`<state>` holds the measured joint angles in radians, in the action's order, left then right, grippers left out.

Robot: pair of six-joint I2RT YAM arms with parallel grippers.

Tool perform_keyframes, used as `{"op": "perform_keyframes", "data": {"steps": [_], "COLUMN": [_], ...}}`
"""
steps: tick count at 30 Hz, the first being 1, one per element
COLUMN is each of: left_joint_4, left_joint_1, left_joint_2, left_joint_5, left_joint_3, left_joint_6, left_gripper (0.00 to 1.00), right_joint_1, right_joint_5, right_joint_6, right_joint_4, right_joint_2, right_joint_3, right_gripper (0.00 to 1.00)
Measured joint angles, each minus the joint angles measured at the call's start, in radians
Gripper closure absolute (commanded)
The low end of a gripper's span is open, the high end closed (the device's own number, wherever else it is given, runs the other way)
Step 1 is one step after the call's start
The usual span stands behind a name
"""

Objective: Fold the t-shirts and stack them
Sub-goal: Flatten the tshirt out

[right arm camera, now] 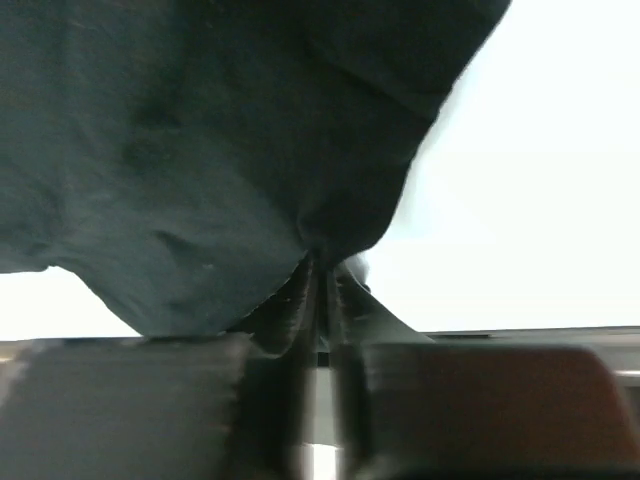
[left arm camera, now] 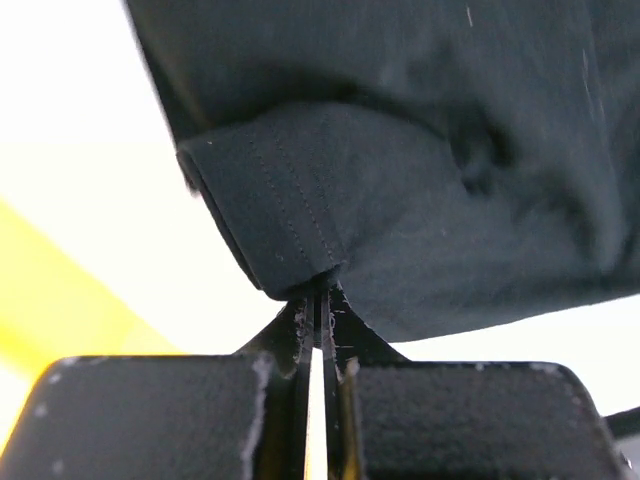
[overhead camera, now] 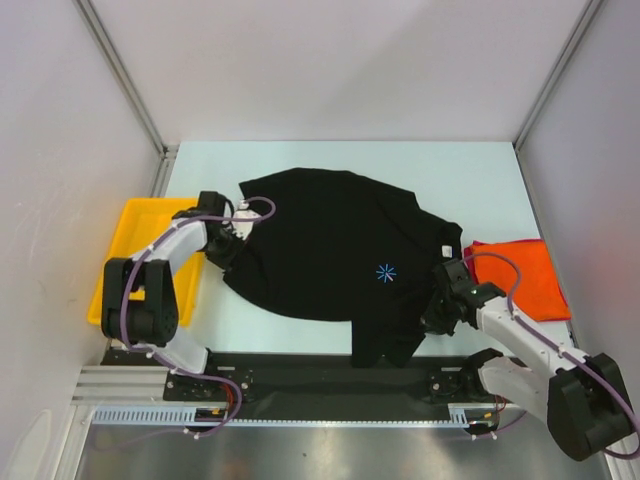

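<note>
**Two pinches on one black t-shirt [overhead camera: 340, 250]**

At the left gripper [left arm camera: 320, 292], the dark fingers are pressed tightly together on a fold of hem, a double line of stitching running up from the tips. The right gripper [right arm camera: 320, 262] is likewise nipped on a bunch of the same cloth, which puckers into its fingers.

The fabric is soft, matte and creased, flecked with faint lint. Seen from above, the shirt lies spread across the middle of the pale table [overhead camera: 470, 175]. Its outline is irregular, with a small blue starburst print [overhead camera: 386, 272] near its centre and a tongue of cloth reaching toward the near edge.

The left arm bends at the elbow to reach the shirt's left edge, over the yellow plastic tray [overhead camera: 140, 235]. The right arm stretches low from its base to the right edge. An orange-red t-shirt [overhead camera: 525, 275], a flat rectangle, lies just right of the black one.
</note>
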<state>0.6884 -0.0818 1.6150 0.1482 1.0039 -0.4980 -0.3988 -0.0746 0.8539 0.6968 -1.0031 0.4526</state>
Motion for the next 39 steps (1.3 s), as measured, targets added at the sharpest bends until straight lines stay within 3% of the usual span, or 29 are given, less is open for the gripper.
{"op": "perform_keyframes", "data": {"steps": [5, 10, 13, 15, 18, 20, 23, 29, 31, 35, 39], "left_joint_4": [0.109, 0.295, 0.405, 0.446, 0.486, 0.489, 0.455, 0.367, 0.297, 0.118, 0.002], "left_joint_1": [0.079, 0.187, 0.205, 0.205, 0.206, 0.207, 0.204, 0.168, 0.154, 0.133, 0.132], "left_joint_2": [-0.133, -0.329, -0.385, -0.364, -0.261, -0.146, 0.052, 0.457, 0.499, 0.413, 0.402], "left_joint_5": [0.019, 0.025, 0.051, 0.077, 0.115, 0.137, 0.151, 0.098, 0.076, 0.044, 0.046], "left_joint_3": [-0.023, -0.047, -0.028, 0.015, 0.158, 0.322, 0.620, 1.389, 1.507, 1.444, 1.574], "left_joint_6": [-0.045, -0.117, -0.140, -0.140, -0.128, -0.103, -0.018, 0.154, 0.194, 0.264, 0.299], "left_gripper": [1.00, 1.00, 1.00, 1.00, 1.00, 1.00, 1.00, 1.00, 1.00, 1.00, 1.00], "right_joint_1": [0.025, 0.071, 0.107, 0.153, 0.277, 0.329, 0.360, 0.374, 0.386, 0.435, 0.486], "right_joint_5": [0.025, 0.031, 0.006, -0.027, -0.114, -0.142, -0.156, -0.224, -0.254, -0.292, -0.302], "right_joint_6": [0.003, 0.009, -0.004, -0.036, -0.117, -0.156, -0.210, -0.233, -0.186, -0.059, 0.003], "right_joint_4": [0.063, 0.257, 0.307, 0.309, 0.250, 0.163, 0.088, -0.021, -0.084, -0.357, -0.518], "right_joint_2": [0.094, 0.290, 0.293, 0.219, -0.019, -0.189, -0.499, -1.231, -1.371, -1.326, -1.274], "right_joint_3": [0.030, 0.182, 0.287, 0.349, 0.482, 0.577, 0.863, 1.915, 2.155, 2.102, 2.145], "right_gripper": [1.00, 1.00, 1.00, 1.00, 1.00, 1.00, 1.00, 1.00, 1.00, 1.00, 1.00]}}
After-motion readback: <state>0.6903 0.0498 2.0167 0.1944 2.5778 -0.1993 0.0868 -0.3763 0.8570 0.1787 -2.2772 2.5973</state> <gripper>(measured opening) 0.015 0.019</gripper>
